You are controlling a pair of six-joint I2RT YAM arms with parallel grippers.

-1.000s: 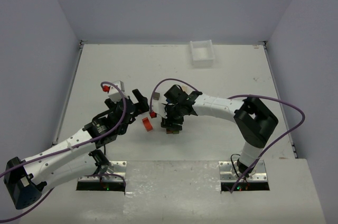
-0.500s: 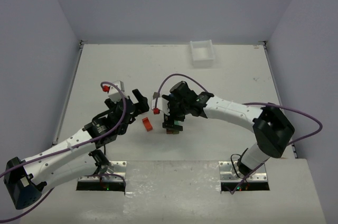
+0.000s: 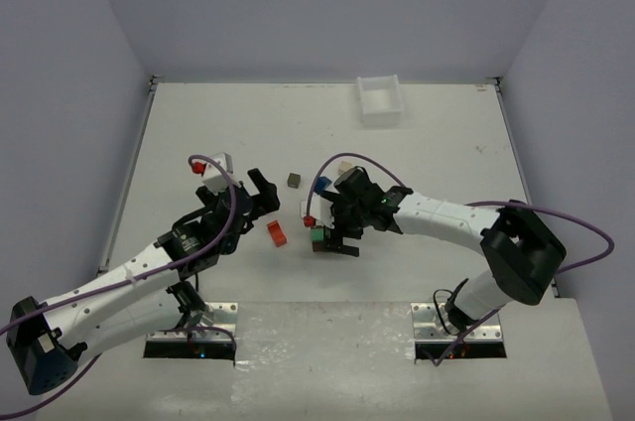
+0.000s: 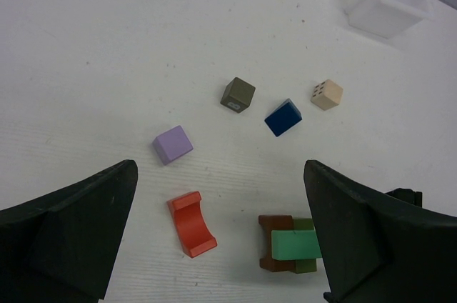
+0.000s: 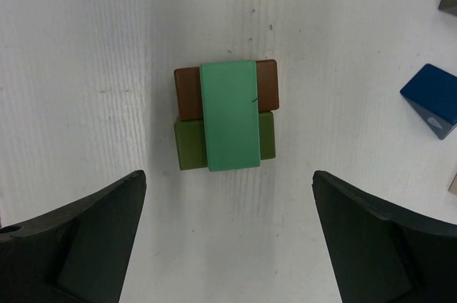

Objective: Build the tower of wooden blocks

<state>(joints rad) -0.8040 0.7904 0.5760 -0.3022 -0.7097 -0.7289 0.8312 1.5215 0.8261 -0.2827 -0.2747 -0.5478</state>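
While both arms reach over the white tabletop, the tower stands just three pieces strong toward the near side, between the two arms. A brown block and an olive block lie side by side, touching. A green bar lies flat on top, crossing their seam and leaving both ends of each lower block showing.

The right gripper hovers just to the right of this stack, released, with nothing between its jaws. In its wrist view the dark fingers frame the stack from either side without touching it. The left gripper is likewise spread wide and empty, poised to the left of the tower over a scatter of loose wood blocks.

Closest to that gripper lies a red-orange arch block, just left of the tower and apart from it. Beyond the arch sits a purple cube. Farther out are a dark olive cube, a blue block and a beige cube with dots on one face, each lying apart from the others. From overhead, the left arm hides one of these loose pieces.

A white plastic tray rests at the far edge of the tabletop, well apart from the blocks.
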